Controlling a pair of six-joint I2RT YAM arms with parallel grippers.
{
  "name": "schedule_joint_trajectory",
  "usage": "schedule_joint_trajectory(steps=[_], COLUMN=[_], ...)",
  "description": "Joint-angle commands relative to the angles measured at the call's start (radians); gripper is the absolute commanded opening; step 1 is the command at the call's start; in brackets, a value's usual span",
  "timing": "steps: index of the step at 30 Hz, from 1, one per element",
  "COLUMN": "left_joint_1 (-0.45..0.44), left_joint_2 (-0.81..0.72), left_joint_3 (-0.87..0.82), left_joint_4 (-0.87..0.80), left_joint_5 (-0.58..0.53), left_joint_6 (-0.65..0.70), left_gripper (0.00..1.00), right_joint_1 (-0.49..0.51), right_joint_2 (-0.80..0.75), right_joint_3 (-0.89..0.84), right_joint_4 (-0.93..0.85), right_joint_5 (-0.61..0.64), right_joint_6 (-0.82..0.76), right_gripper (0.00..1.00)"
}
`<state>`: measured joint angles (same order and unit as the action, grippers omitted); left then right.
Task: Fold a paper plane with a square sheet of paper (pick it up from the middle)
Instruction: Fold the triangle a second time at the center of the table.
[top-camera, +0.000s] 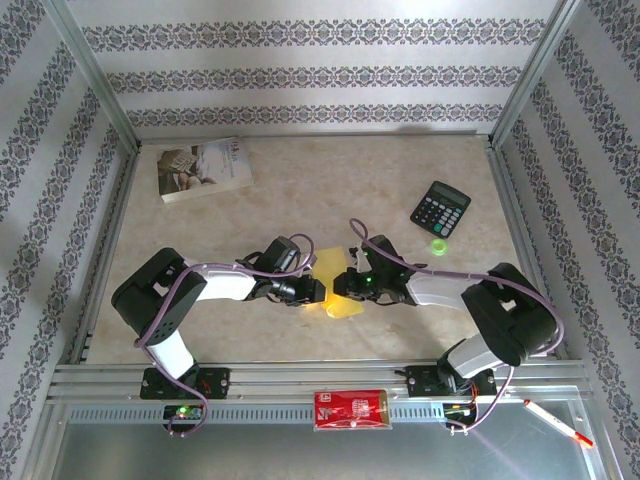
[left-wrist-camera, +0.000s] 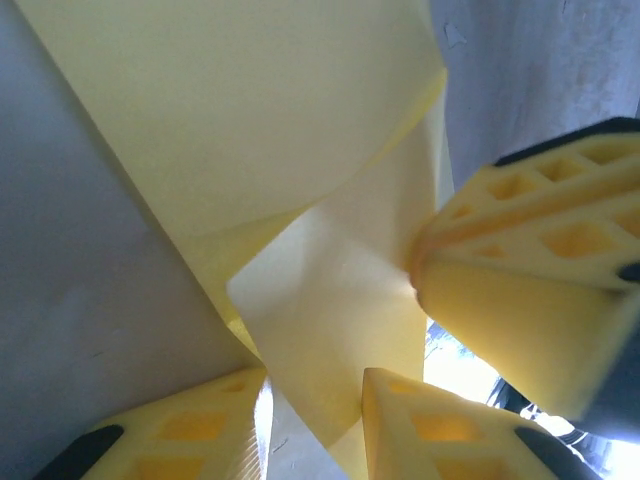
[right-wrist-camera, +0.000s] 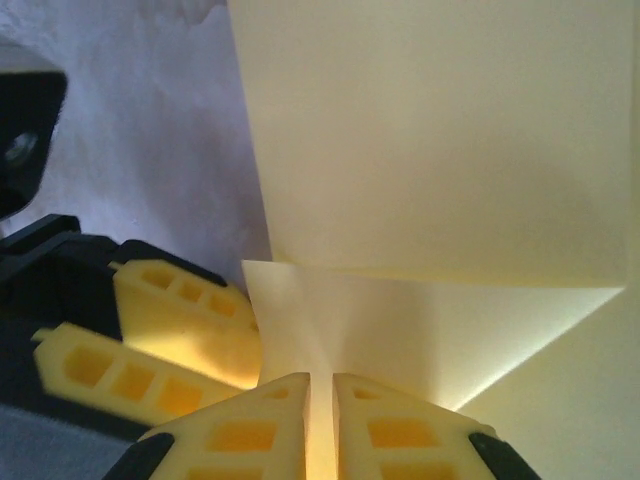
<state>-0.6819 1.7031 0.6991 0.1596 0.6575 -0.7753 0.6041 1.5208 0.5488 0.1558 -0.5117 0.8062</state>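
The yellow sheet of paper (top-camera: 344, 308) is partly folded just above the table's middle, between my two grippers. My right gripper (top-camera: 345, 284) is closing on it: in the right wrist view the fingertips (right-wrist-camera: 320, 420) are nearly shut on a creased fold of the paper (right-wrist-camera: 430, 150). My left gripper (top-camera: 310, 292) faces it from the left and stands open. In the left wrist view a strip of the paper (left-wrist-camera: 300, 150) hangs through the gap between its fingers (left-wrist-camera: 315, 430), with table showing beside it. The right gripper's fingers (left-wrist-camera: 530, 250) press the paper's right edge there.
A white printed book (top-camera: 205, 168) lies at the back left. A black calculator (top-camera: 441, 208) and a small green object (top-camera: 438, 246) are at the back right. A red packet (top-camera: 350, 409) and a red-and-white pen (top-camera: 557, 421) lie on the near rail shelf.
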Motion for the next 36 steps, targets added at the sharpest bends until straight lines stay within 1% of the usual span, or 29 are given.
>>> schedule_joint_trajectory(steps=[1,6,11,14,17,21,30,36], left_joint_1=[-0.011,-0.011,-0.011,-0.010,-0.017,-0.040,-0.051,-0.052], left_joint_2=[0.005,-0.033,-0.068,-0.104,-0.134,-0.109,-0.053,-0.060], left_joint_3=[0.014,0.007,0.002,-0.009,-0.025,-0.005,0.042,0.027], left_joint_4=[-0.058,-0.066,-0.069,-0.048,0.003,0.045,0.069,0.127], left_joint_5=[-0.039,-0.055,-0.047,-0.028,-0.005,0.038,0.072,0.106], left_joint_6=[0.045,0.065,0.073,0.064,0.049,0.031,0.035,0.014], left_gripper=[0.30,0.34,0.36,0.36,0.34,0.31,0.31,0.31], right_joint_1=[-0.013,-0.039,-0.057,-0.064,-0.064,-0.067,-0.065,-0.066], right_joint_2=[0.041,0.087,0.092,0.096,0.101,0.092,0.078,0.076], right_joint_3=[0.032,0.027,0.022,0.023,0.031,0.038,0.034,0.031], right_joint_4=[0.021,0.022,0.012,0.011,0.012,0.012,0.009,0.010], right_joint_5=[0.016,0.007,0.006,-0.003,-0.015,-0.029,-0.037,-0.037], right_joint_6=[-0.021,-0.034,-0.054,-0.061,-0.061,-0.061,-0.055,-0.053], right_gripper=[0.13,0.11,0.10,0.10,0.10,0.11,0.13,0.13])
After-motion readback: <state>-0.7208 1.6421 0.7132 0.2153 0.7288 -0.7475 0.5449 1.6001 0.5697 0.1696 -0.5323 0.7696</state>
